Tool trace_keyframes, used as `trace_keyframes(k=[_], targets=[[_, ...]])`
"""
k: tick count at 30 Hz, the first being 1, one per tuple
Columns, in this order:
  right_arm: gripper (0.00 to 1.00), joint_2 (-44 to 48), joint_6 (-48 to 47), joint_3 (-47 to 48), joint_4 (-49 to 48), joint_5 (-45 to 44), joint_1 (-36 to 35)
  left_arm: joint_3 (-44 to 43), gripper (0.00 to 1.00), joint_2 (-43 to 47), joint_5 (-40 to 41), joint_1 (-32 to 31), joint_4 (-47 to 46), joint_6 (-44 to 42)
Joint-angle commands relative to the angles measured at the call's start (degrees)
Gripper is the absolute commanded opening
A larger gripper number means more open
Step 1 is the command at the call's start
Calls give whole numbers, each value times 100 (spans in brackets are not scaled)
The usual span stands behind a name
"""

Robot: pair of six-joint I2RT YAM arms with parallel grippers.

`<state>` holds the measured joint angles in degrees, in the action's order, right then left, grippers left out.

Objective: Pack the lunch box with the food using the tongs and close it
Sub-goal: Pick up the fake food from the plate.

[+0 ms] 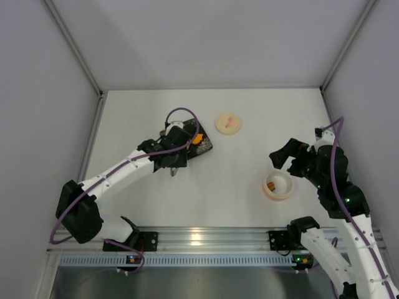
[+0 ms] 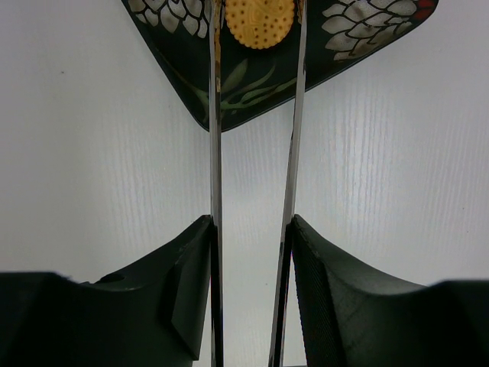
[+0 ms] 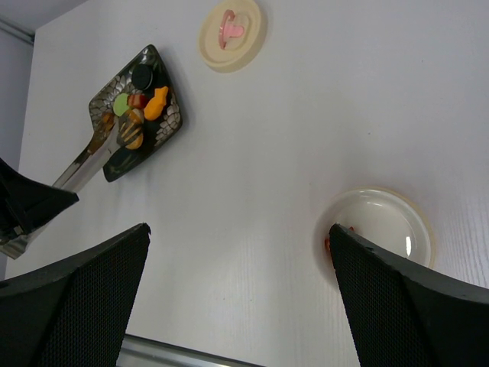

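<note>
My left gripper [image 2: 252, 220] is shut on the thin metal tongs [image 2: 216, 153], pressing their two arms from outside. The tongs' tips reach over the dark patterned plate [image 2: 252, 92] and stand either side of a round golden biscuit-like piece of food [image 2: 260, 23]. More food pieces [image 3: 136, 115], orange, green and brown, lie on the plate [image 3: 164, 130]. The lunch box [image 1: 278, 185] stands at the right with an orange-brown piece [image 1: 272, 185] inside. Its cream lid [image 1: 228, 123] lies apart at the back. My right gripper [image 3: 238, 229] hangs open just behind and above the lunch box [image 3: 382, 222].
Grey walls enclose the white table on three sides. A metal rail [image 1: 206, 237] runs along the near edge between the arm bases. The left arm [image 1: 118, 171] stretches diagonally across the left half of the table.
</note>
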<state>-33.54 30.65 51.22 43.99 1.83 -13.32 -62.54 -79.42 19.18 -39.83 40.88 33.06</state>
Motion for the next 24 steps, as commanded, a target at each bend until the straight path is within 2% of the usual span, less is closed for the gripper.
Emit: trace_keyframes(k=[1, 16, 24], targets=[[99, 58, -7, -16, -268, 20, 84, -4, 49, -12, 112, 20, -256, -10], [99, 23, 19, -51, -320, 37, 84, 243, 48, 40, -160, 20, -292, 16], [99, -21, 11, -7, -329, 46, 75, 111, 30, 312, -292, 11, -160, -19]])
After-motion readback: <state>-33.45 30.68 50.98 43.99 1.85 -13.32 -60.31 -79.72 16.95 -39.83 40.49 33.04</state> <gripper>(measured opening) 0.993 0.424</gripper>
